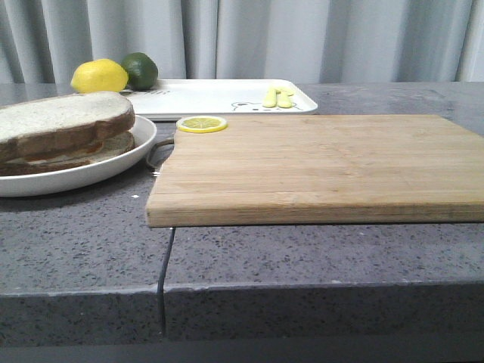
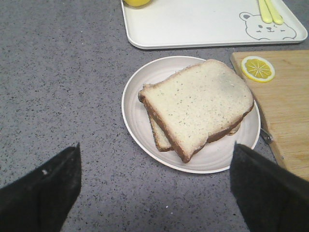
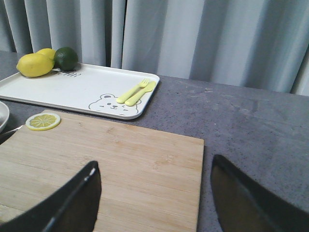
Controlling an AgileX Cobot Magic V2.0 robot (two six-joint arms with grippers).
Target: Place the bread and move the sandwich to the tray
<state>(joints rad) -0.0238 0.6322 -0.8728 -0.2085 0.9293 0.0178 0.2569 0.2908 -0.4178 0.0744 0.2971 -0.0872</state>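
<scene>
1. Bread placement looks done: a thick square slice of white bread with a dark brown crust [image 2: 198, 106] lies as the top layer of the stacked sandwich [image 1: 64, 136], so I judge the step in hand to be moving the sandwich to the tray.
2. The sandwich rests in a shallow round white plate [image 2: 140, 92] at the left edge of the front view, on the speckled grey stone tabletop [image 1: 83, 234]. Its filling is mostly hidden; only a thin pale and orange band shows between the slices.
3. The flat white rectangular tray with a cartoon bear drawing [image 2: 193, 24] sits beyond the plate, in the upper middle of the front view. It holds a yellow lemon [image 1: 99, 76] and a dark green avocado [image 1: 141, 69] at its left end, and a pale yellow plastic fork and knife [image 3: 136, 92] near the bear.
4. A large bare wooden cutting board [image 1: 318, 162] fills the centre, just beside the plate, with a single lemon slice [image 1: 202, 124] on its upper left corner.
5. The left gripper [image 2: 154, 186] hovers above the plate, its black fingers [image 2: 46, 193] spread wide and holding nothing. The right gripper [image 3: 154, 200] hangs over the board, fingers likewise parted and empty.
6. The next move probably calls for the left arm to descend, grip the plate rim, and carry it to the tray's free middle area, keeping it level so the top slice does not slide.
</scene>
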